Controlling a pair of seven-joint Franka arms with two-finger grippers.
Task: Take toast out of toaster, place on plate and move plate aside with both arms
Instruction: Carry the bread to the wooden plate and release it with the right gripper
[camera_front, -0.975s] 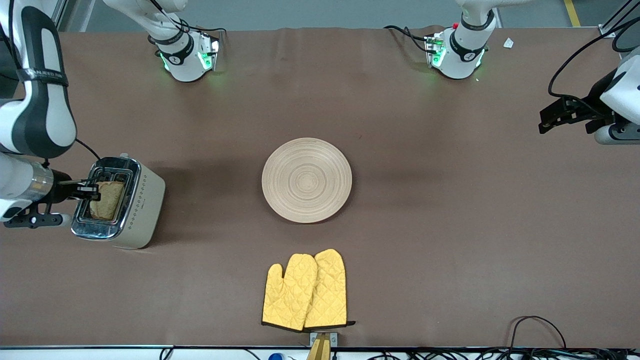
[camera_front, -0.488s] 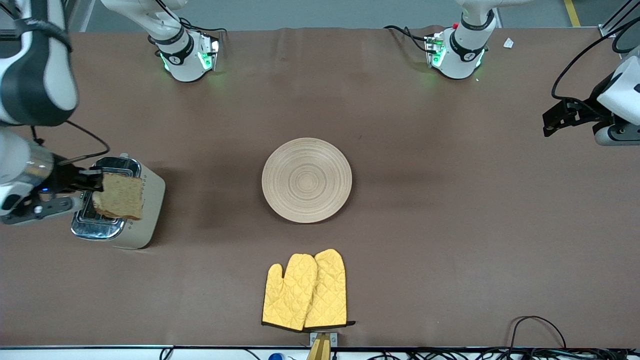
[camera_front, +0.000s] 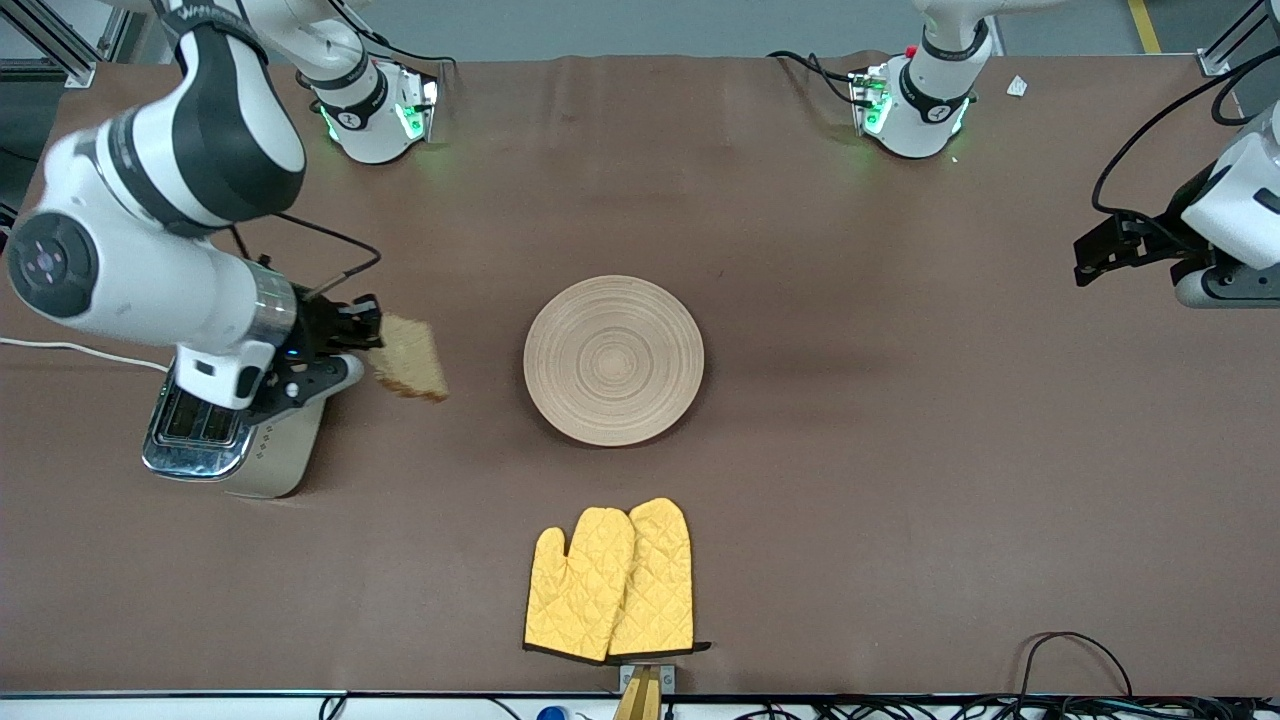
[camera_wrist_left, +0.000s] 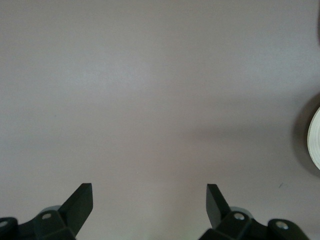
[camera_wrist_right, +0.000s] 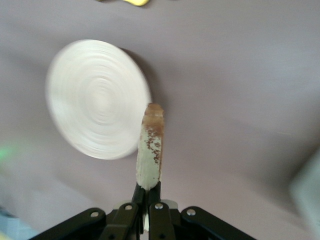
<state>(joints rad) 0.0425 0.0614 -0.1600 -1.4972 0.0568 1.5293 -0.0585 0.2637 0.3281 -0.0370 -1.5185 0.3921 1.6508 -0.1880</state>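
My right gripper is shut on the toast, a speckled tan-brown slice that hangs over bare table between the toaster and the plate. In the right wrist view the toast shows edge-on, pinched between the gripper's fingers, with the plate further out. The round pale wooden plate lies at the table's middle with nothing on it. My left gripper waits open in the air at the left arm's end of the table; its wrist view shows the gripper over bare table, with a sliver of the plate at the edge.
A silver and cream toaster stands at the right arm's end, partly under the right arm. A pair of yellow oven mitts lies nearer the front camera than the plate. Cables run along the front edge.
The right gripper has lifted the toast out of the toaster's slot and carried it toward the plate. The left gripper has barely shifted.
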